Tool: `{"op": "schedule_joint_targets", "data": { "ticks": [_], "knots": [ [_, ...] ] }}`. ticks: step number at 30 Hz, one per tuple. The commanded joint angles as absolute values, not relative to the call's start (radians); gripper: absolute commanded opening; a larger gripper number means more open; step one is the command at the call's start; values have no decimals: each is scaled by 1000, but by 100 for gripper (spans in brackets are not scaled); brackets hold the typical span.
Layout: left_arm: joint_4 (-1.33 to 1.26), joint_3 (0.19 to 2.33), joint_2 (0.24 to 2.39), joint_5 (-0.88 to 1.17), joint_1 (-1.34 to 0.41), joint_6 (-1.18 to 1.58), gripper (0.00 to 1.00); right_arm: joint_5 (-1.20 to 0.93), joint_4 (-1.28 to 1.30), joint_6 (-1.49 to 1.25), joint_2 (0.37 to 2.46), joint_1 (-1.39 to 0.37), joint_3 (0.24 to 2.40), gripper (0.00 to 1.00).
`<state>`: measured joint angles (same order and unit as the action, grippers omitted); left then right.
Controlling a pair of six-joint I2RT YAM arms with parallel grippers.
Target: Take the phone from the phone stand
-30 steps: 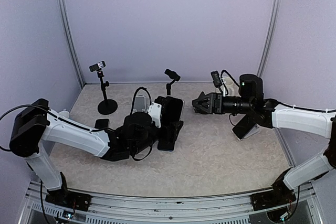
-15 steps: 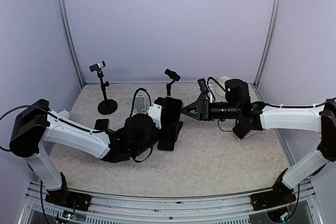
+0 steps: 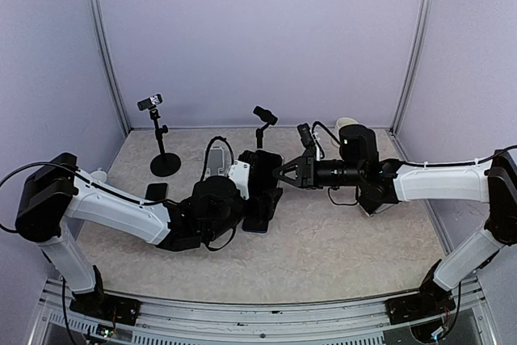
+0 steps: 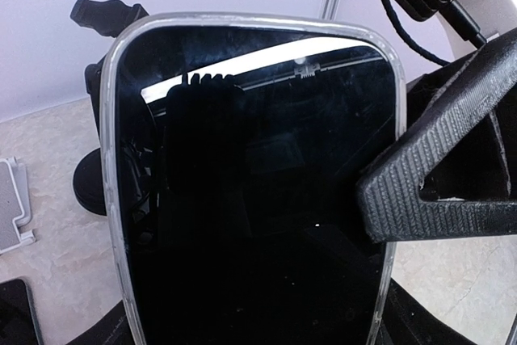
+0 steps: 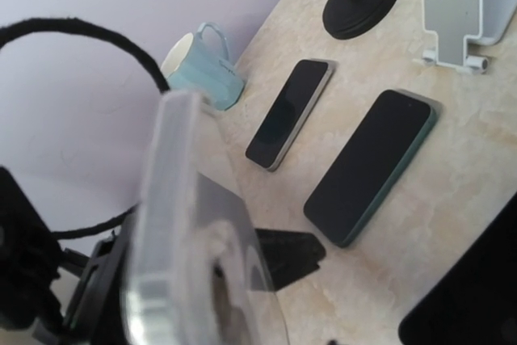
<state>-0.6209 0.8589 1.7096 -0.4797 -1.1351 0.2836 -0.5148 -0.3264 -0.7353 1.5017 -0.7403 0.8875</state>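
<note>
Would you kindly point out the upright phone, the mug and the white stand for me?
phone (image 4: pixel 242 199): left wrist view, middle of its dark screen.
mug (image 5: pixel 203 74): right wrist view, its pale blue side.
white stand (image 5: pixel 451 6): right wrist view, its flat back plate.

At least four phones are counted: an upright phone (image 4: pixel 250 191) and, flat on the tabletop (image 3: pixel 339 240), a silver-edged phone (image 5: pixel 291 113), a green-edged phone (image 5: pixel 371 166) and a dark phone (image 3: pixel 257 222). Two far stands, a left tripod (image 3: pixel 166 166) and a right tripod (image 3: pixel 265 115), and one blue mug (image 5: pixel 202 70) are counted.
</note>
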Motion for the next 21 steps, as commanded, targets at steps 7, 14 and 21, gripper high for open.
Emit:
{"op": "schedule_joint_targets", "data": {
  "ticks": [7,14,21],
  "knots": [
    [-702,880,1711,-456,-1138,285,59,-477,-352,-743,1510,-752,893,3],
    [-695,884,1709,-393,-1138,287,86,-480,-328,-723,1504,-738,902,0],
    [-677,892,1714,-328,-1142,281,99,-495,-289,-706,1468,-680,892,0]
  ]
}}
